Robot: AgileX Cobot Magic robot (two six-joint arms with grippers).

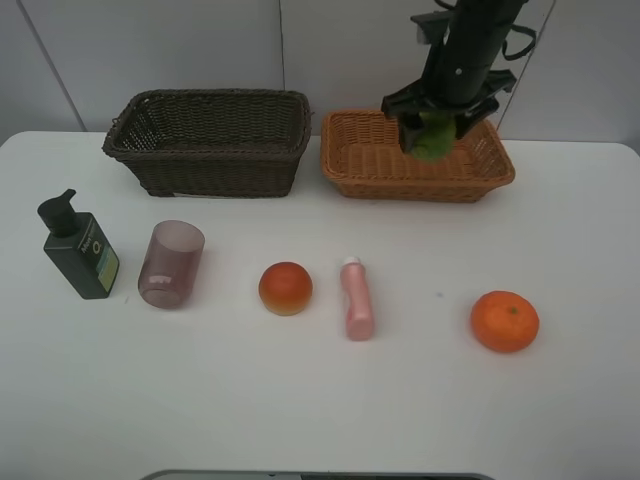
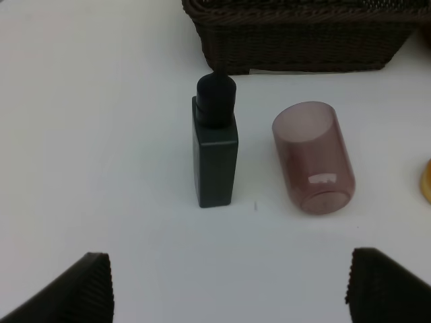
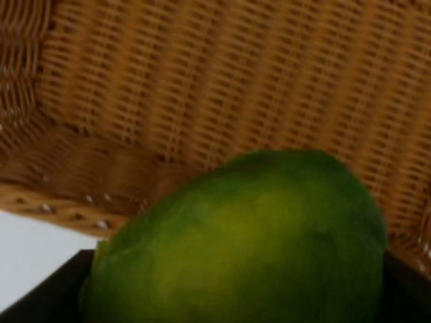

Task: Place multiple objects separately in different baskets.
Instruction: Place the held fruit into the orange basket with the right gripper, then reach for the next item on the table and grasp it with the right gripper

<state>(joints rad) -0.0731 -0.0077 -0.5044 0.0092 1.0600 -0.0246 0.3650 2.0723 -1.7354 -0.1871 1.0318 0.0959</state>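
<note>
Right gripper [image 1: 434, 130], upper right of the frame, clenched on the green fruit [image 1: 432, 145], which hangs above the tan basket [image 1: 350, 165] close to its front wall. Left gripper [image 2: 229, 289] spread wide and holding nothing, facing the pump bottle [image 2: 215, 151] and purple cup [image 2: 313, 158]. Risk: released from up here, the round fruit may bounce over the shallow rim onto the table [image 1: 430, 400]

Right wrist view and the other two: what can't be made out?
Right wrist: green fruit fills the lower middle of the blurred frame, covering most of the right gripper.
Left wrist: dark basket cut by top edge; red-orange fruit cut by right edge.
Exterior high: pump bottle label too small to read; left gripper absent.
</note>
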